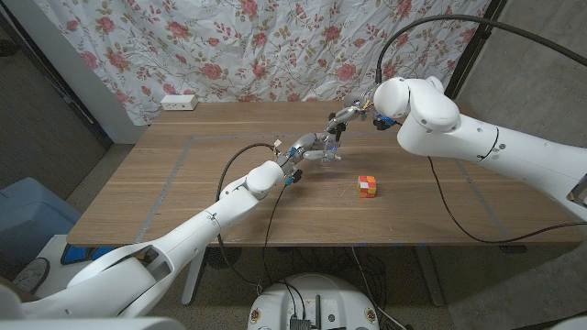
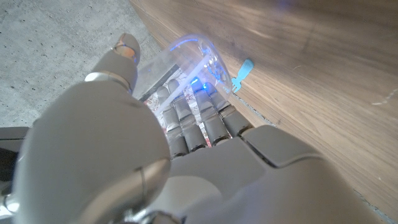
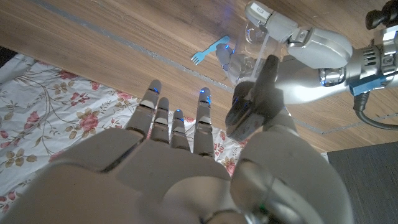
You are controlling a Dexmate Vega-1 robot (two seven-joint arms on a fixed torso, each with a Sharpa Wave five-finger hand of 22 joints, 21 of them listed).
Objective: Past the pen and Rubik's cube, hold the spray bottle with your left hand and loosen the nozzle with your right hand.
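We see our left hand (image 1: 307, 149) reaching out over the wooden surface (image 1: 165, 174), its fingers (image 2: 186, 118) wrapped around the clear spray bottle (image 2: 196, 59). In the left wrist view the bottle's transparent body sits right against those curled fingers, lit blue by the fingertip lights, with the thumb (image 2: 121, 56) up along one side of it. So the left hand is gripping the bottle.

Our right hand (image 1: 353, 115) hovers just above and beyond the left hand, at the top of the bottle. In the right wrist view its fingers (image 3: 177, 121) are stretched out and slightly apart, the thumb (image 3: 255, 99) standing off to the side, and the bottle's black nozzle lies between them; the rest of the bottle (image 3: 245, 53) and the left hand (image 3: 305, 43) holding it are just past the fingertips. The right hand is open and holds nothing. Whether any fingertip touches the nozzle we cannot tell.

A small blue plastic fork (image 3: 208, 51) lies on the surface just beside the bottle, near the left hand's fingertips. The Rubik's cube (image 1: 368, 186) rests on the surface on the near side of both hands, well apart from them and closer to the right arm. A floral cloth (image 1: 275, 46) hangs behind the surface.
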